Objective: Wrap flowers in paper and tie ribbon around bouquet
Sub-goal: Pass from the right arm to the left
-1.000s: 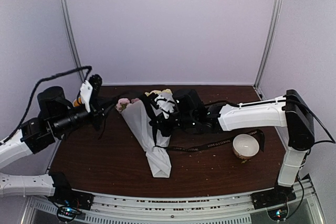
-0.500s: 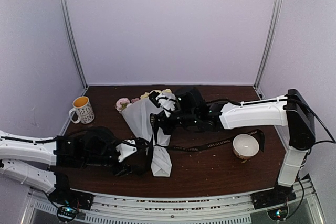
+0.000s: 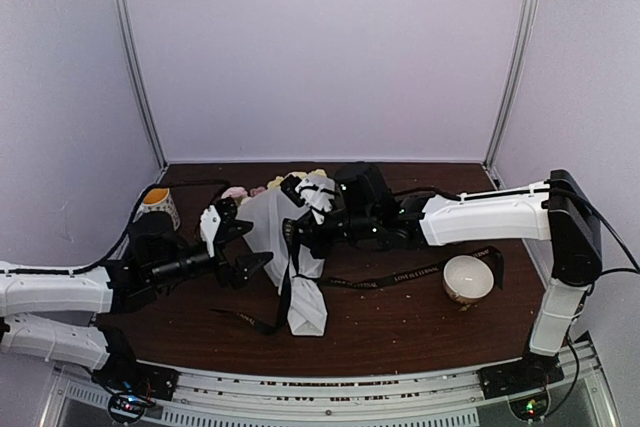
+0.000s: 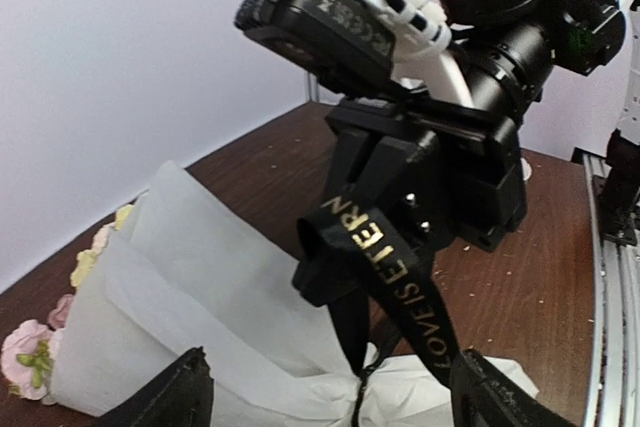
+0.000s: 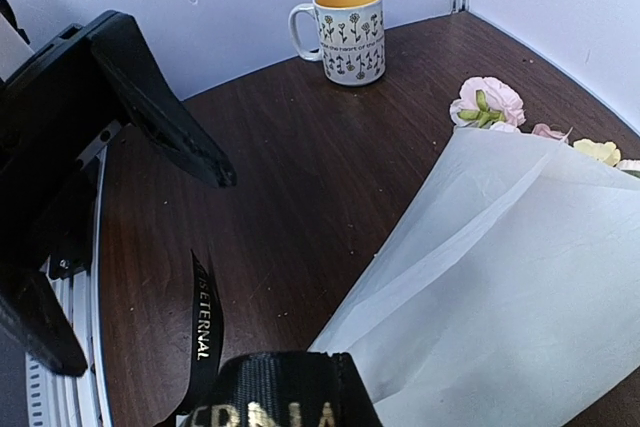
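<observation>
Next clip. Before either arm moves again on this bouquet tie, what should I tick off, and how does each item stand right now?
1. The right gripper is shut on the ribbon: ok.
2. The left gripper is open and holds nothing: ok.
3. The paper forms a cone around the flowers, with the bouquet lying on the table: ok.
4. The ribbon is knotted at the bouquet's narrow part: cannot tell; its ends lie loose on the table.
5. The mug and bowl are apart from the bouquet: ok.
</observation>
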Controlling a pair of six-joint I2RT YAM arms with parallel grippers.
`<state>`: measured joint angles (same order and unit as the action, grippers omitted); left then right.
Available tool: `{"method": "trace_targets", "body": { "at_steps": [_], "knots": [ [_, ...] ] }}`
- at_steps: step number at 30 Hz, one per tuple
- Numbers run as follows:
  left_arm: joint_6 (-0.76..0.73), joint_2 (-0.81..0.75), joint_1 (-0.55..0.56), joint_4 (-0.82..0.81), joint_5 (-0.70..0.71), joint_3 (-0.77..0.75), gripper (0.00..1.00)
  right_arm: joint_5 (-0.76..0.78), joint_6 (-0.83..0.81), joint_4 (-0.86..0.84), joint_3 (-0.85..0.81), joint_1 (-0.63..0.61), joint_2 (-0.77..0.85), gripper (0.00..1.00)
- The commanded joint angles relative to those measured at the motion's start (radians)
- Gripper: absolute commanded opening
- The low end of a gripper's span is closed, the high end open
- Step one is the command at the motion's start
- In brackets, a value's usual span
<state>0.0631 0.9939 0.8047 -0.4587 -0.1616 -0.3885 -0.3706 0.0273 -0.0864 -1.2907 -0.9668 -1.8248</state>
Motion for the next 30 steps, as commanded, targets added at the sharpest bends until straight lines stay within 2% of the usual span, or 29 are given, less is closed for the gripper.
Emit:
{"method": "trace_targets", "body": {
  "at_steps": [1,4,6,9,14,17,22,25,30],
  "knots": [
    [0.104,0.1,-0.022,-0.244,-0.183,-0.003,0.89,-0.014,-0.005,-0.027,-0.02,0.0,0.033,0.0],
    [0.158,0.2,-0.054,-0.404,-0.27,0.024,0.94,-0.011,0.0,-0.028,-0.018,-0.001,0.037,0.0],
    [0.16,0.278,-0.058,-0.402,-0.289,-0.022,0.95,-0.01,-0.001,-0.022,-0.022,0.0,0.034,0.0],
    [0.178,0.387,-0.079,-0.403,-0.275,-0.067,0.91,-0.007,-0.004,-0.015,-0.022,-0.001,0.038,0.0],
    [0.31,0.567,-0.138,-0.712,-0.385,-0.055,0.85,-0.01,-0.009,-0.026,-0.006,-0.001,0.052,0.0],
    [0.367,0.69,-0.139,-0.769,-0.465,-0.112,0.84,-0.005,-0.013,-0.023,-0.005,-0.001,0.049,0.0],
    [0.393,0.754,-0.14,-0.861,-0.501,-0.103,0.83,-0.001,-0.024,-0.018,-0.008,0.0,0.047,0.0],
    [0.363,0.696,-0.157,-0.788,-0.447,-0.07,0.8,0.002,-0.029,-0.013,-0.012,-0.001,0.049,0.0],
    [0.198,0.521,-0.166,-0.43,-0.319,-0.065,0.78,0.002,-0.037,-0.001,-0.022,-0.001,0.049,0.0]
  ]
}}
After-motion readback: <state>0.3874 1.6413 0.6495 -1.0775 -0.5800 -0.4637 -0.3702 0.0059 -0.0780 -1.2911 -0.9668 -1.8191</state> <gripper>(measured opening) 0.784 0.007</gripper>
